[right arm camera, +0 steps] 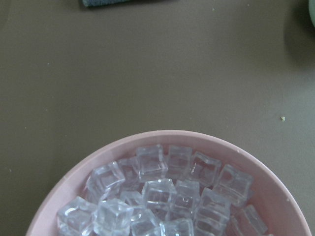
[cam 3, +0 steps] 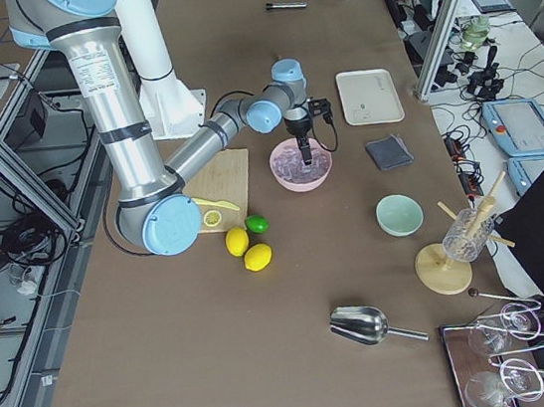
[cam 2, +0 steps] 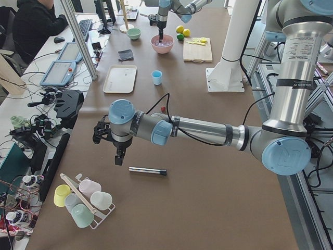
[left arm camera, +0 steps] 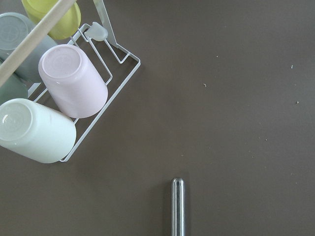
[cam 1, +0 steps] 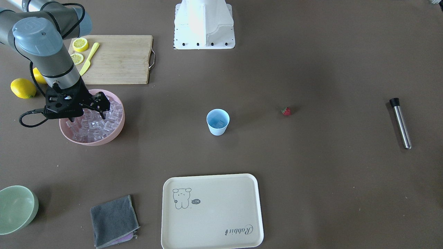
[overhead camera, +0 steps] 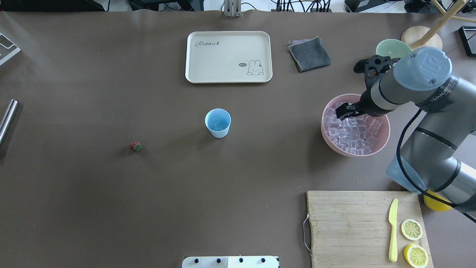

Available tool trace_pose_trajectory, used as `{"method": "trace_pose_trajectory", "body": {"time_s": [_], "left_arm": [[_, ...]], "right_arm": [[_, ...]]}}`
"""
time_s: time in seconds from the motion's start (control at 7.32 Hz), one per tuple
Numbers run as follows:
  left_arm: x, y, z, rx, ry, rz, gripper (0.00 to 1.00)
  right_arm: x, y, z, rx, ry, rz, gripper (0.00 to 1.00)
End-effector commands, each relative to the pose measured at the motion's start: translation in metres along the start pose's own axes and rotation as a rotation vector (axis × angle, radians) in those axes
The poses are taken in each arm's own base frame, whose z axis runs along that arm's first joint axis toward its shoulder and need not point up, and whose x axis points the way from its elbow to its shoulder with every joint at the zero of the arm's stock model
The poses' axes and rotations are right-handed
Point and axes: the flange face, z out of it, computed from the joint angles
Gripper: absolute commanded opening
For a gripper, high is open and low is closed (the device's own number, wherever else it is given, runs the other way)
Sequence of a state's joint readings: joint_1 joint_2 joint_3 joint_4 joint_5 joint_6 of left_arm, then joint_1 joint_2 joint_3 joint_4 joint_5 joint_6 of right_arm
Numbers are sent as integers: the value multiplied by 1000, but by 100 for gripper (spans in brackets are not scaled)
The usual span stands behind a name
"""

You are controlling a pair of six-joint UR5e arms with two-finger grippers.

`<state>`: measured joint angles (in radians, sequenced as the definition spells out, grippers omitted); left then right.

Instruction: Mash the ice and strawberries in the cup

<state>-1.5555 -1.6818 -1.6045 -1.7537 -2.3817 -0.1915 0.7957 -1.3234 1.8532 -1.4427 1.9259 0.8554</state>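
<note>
**Brown desk: ice under the right gripper, cup off toward the middle**

Brown matting covers the whole desk, and at its right end the right gripper [overhead camera: 344, 110] hangs fingers-down over the pink bowl [overhead camera: 326, 138], just above the ice [overhead camera: 351, 134] near the bowl's middle. Its jaws stand apart; the wrist camera shows only cubes [right arm camera: 162, 196] and no fingertip.

From this gripper the cup [overhead camera: 218, 123] lies to the robot's left, well apart from the bowl and near the desk's middle. It stands upright with its mouth up, so a cube has to come in from above. Something pale sits at its bottom, possibly a cube.

Past the cup, on the robot's left half, the strawberry [overhead camera: 136, 146] lies on its side on bare desk. Its short axis runs roughly across the desk, with the green top turned back toward the cup. The left arm looks the nearer one to it.

The left gripper [cam 2: 118, 156] hovers at the far left end, just beside the steel muddler [cam 1: 400, 122]. Its jaw state cannot be told. The muddler lies flat, long axis running away from the robot, black cap toward the robot.
</note>
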Motion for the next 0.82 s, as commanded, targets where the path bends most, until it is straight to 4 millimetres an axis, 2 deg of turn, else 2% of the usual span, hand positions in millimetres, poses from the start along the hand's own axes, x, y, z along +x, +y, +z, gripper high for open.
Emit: {"method": "trace_pose_trajectory", "body": {"time_s": [0.0,0.14,0.55,0.68], "left_arm": [[1,0,-1,2,3,1,98],[1,0,0,1,1,1,98],[2,0,-1,3,3,4,98],[2,0,-2,4,1,5,98]], "right_arm": [[-2,-9,6,4,-6,2,98],[-2,-9,6,5,-5,4,93],[-7,-7,11,-2,6,30,96],[-20,-5,13,-4,-3,36,97]]}}
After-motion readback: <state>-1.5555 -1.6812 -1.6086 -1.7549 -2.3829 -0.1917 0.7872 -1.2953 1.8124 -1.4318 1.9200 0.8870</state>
